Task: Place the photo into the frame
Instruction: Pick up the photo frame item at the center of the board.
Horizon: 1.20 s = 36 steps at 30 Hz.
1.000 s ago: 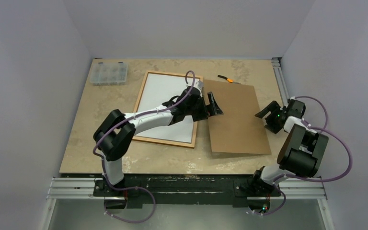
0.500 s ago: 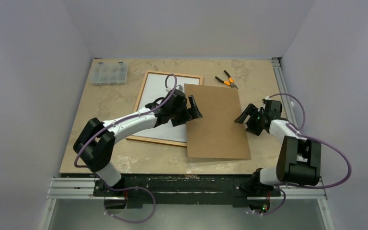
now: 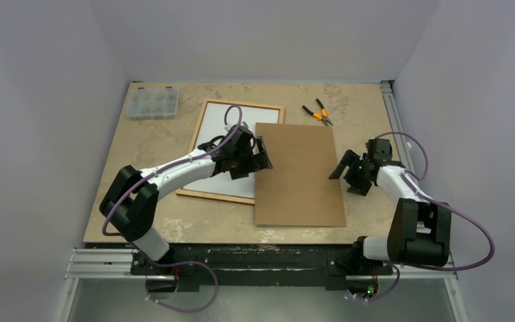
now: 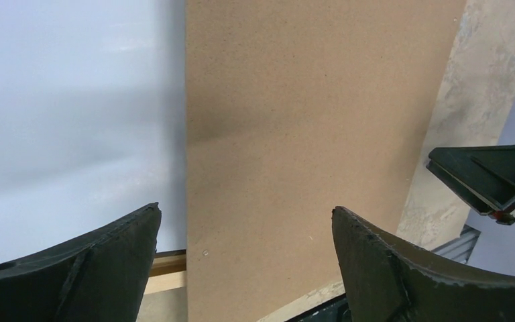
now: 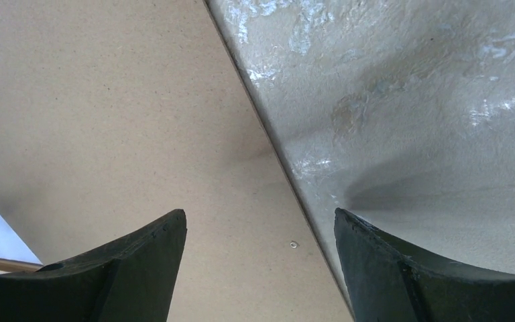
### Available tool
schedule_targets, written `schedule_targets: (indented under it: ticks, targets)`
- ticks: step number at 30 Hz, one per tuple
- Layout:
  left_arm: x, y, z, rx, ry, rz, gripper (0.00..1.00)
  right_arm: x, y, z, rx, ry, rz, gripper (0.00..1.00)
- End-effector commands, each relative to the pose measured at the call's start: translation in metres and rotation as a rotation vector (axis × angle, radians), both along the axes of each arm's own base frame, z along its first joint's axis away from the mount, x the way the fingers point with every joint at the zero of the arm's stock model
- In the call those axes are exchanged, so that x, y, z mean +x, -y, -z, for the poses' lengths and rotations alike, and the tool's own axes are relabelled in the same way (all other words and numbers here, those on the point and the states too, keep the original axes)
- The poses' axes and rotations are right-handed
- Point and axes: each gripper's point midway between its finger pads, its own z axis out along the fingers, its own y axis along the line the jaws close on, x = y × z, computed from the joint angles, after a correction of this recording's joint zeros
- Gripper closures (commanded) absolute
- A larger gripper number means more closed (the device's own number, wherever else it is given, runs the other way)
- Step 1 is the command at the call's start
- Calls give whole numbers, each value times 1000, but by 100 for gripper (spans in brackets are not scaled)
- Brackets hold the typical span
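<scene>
one frame lies flat on the table in your top view, left of centre, with the photo inside it, white back up. the brown backing panel lies alongside, its left edge overlapping the frame's right side. your left gripper hangs over that overlap, jaws spread wide and empty. your right gripper sits at the panel's right edge, jaws also apart, with nothing between them. pliers and a clear parts box lie at the far side. in your left wrist view, the panel covers part of the white sheet between the fingers. in your right wrist view, the panel's edge runs slantwise between the fingers, bare table to its right.
</scene>
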Motion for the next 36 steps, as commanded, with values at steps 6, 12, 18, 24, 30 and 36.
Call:
schedule_targets:
  ticks: [6,12,18,24,30,36]
  targets:
    - [8,27,18,-187,-17,68,8,1,-18,18,98,-16,-67,21]
    - [10,29,25,-201,-22,74,9,-8,-22,36,126,-58,-74,21]
    - [11,42,7,-292,34,123,12,-9,-27,41,156,-67,-86,23]
    - [4,53,-23,-406,83,181,17,-11,-31,44,174,-74,-99,23]
    - [-3,46,-62,-436,158,195,19,-13,-38,42,217,-66,-118,24]
    - [-8,48,-97,-506,204,209,19,-12,-46,34,264,-37,-139,24]
